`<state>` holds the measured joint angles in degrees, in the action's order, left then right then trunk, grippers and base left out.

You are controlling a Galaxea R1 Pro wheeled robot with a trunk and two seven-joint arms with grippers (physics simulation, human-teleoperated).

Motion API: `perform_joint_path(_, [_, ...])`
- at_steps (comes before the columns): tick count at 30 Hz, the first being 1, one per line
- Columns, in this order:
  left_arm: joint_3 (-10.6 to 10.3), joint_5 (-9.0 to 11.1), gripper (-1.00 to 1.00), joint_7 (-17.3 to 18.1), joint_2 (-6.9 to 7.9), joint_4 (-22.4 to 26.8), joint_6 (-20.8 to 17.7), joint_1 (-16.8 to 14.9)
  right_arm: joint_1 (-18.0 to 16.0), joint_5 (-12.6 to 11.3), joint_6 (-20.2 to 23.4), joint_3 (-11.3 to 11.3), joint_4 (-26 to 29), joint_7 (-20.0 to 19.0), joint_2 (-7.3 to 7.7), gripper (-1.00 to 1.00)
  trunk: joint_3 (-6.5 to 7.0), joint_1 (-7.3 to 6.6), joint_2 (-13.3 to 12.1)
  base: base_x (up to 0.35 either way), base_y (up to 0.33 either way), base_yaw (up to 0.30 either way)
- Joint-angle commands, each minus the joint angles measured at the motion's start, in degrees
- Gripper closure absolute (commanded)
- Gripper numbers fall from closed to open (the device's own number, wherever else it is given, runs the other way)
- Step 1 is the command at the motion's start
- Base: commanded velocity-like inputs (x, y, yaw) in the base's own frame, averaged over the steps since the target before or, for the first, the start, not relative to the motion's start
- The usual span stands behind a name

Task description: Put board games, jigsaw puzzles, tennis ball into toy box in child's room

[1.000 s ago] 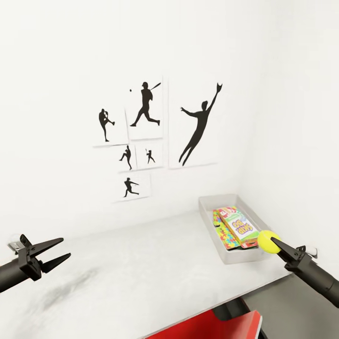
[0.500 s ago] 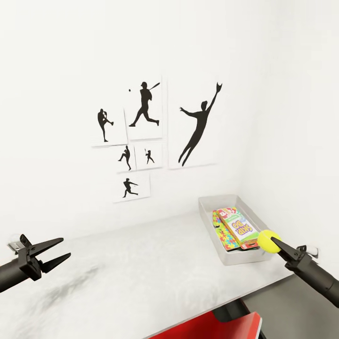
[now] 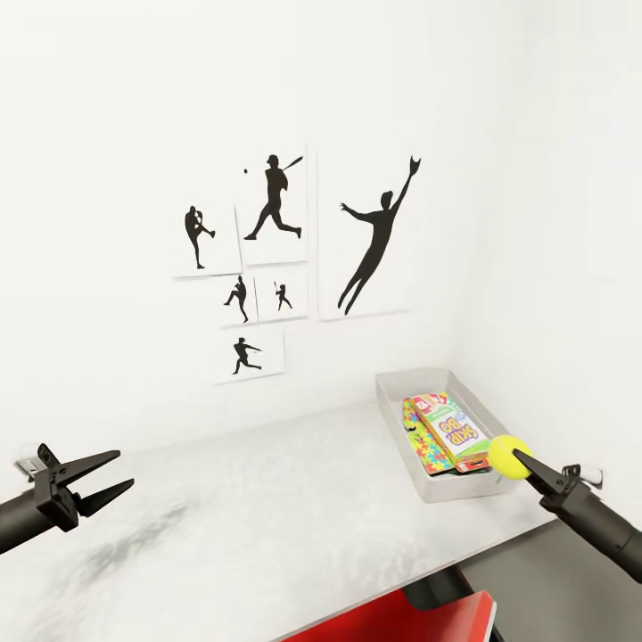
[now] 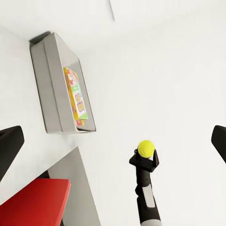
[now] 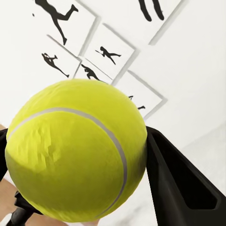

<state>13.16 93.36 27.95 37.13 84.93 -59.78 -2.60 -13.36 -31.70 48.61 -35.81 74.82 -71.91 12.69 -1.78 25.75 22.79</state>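
Right claw: closed around the ball, held in the air at the box's near right corner.
Left claw: jaws spread wide, holding nothing, at 8 o'clock over the table.
Box: at 4 o'clock on the table by the wall, with game boxes and a puzzle inside.
Risk: released here, the ball could strike the rim and roll off the table; it likely needs carrying further over the box.
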Motion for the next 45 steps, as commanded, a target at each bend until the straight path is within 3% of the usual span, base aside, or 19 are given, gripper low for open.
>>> perform_joint_path(1, [0.03, -0.26, -1.00, 0.35, 0.02, -0.02, -0.22, -0.06, -0.04, -0.25, 0.68, 0.04, 0.17, 0.11, 0.00, 1.00, -0.14, 0.04, 0.13, 0.000, 0.000, 0.000])
perform_joint_path(7, [0.05, -0.27, -1.00, 0.35, 0.04, -0.02, -0.22, -0.06, 0.00, -0.13, 1.76, 1.80, 1.39, 2.43, -0.06, 1.00, -0.14, 0.04, 0.13, 0.000, 0.000, 0.000])
perform_joint_path(11, [0.05, -0.24, -1.00, 0.35, 0.04, -0.02, -0.22, -0.07, -1.82, -0.14, 8.18, 3.12, 2.30, 9.25, 0.15, 1.00, -0.14, 0.04, 0.13, 0.000, 0.000, 0.000])
perform_joint_path(15, [0.06, -0.23, -1.00, 0.35, 0.00, -0.02, -0.22, -0.07, -8.29, -0.47, 11.39, 4.44, 4.27, 18.64, 0.14, 1.00, -0.14, 0.04, 0.13, 0.000, 0.000, 0.000])
perform_joint_path(18, [0.03, -0.22, -1.00, 0.35, 0.03, -0.02, -0.22, -0.05, -16.17, -0.62, 11.39, 10.76, 3.44, 26.17, 0.14, 1.00, -0.14, 0.04, 0.13, 0.000, 0.000, 0.000])
perform_joint_path(21, [0.04, -0.21, -1.00, 0.35, -0.03, -0.02, -0.22, -0.04, -23.43, -0.64, 11.39, 17.19, -1.15, 32.95, -0.08, 1.00, -0.14, 0.04, 0.13, 0.000, 0.000, 0.000])
perform_joint_path(25, [0.03, -0.23, -1.00, 0.35, -0.08, -0.02, -0.22, -0.03, -31.86, -0.65, 11.39, 22.96, -8.89, 41.68, -0.75, 1.00, -0.14, 0.04, 0.13, 0.000, 0.000, 0.000])
perform_joint_path(28, [0.03, -0.22, -1.00, 0.35, -0.06, -0.02, -0.22, -0.06, -37.84, -0.63, 11.39, 25.33, -16.88, 49.50, -0.97, 1.00, -0.14, 0.04, 0.13, 0.000, 0.000, 0.000])
perform_joint_path(30, [0.03, -0.21, -1.00, 0.35, -0.05, -0.02, -0.22, -0.08, -41.51, -0.60, 11.39, 25.98, -22.08, 55.19, -1.33, 1.00, -0.14, 0.04, 0.13, 0.000, 0.000, 0.000])
perform_joint_path(33, [0.03, -0.24, -1.00, 0.35, -0.03, -0.02, -0.22, -0.11, -47.31, -0.78, 11.39, 26.45, -30.64, 68.45, -2.60, 1.00, -0.14, 0.04, 0.13, 0.000, 0.000, 0.000])
perform_joint_path(36, [0.03, -0.23, -1.00, 0.35, 0.02, -0.02, -0.22, -0.12, -50.14, -1.14, 11.39, 26.49, -34.04, 76.29, -3.26, 1.00, -0.14, 0.04, 0.13, 0.000, 0.000, 0.000])
perform_joint_path(39, [0.03, -0.25, -1.00, 0.35, 0.04, -0.02, -0.22, -0.12, -51.14, -0.79, 11.39, 26.57, -34.95, 79.47, -3.51, 1.00, -0.14, 0.04, 0.13, 0.000, 0.000, 0.000])
perform_joint_path(45, [0.03, -0.28, -1.00, 0.35, 0.04, -0.10, -0.22, -0.12, -51.11, -0.36, 11.39, 26.87, -34.32, 81.32, -3.48, 1.00, -0.20, 0.04, 0.13, 0.000, 0.000, 0.000])
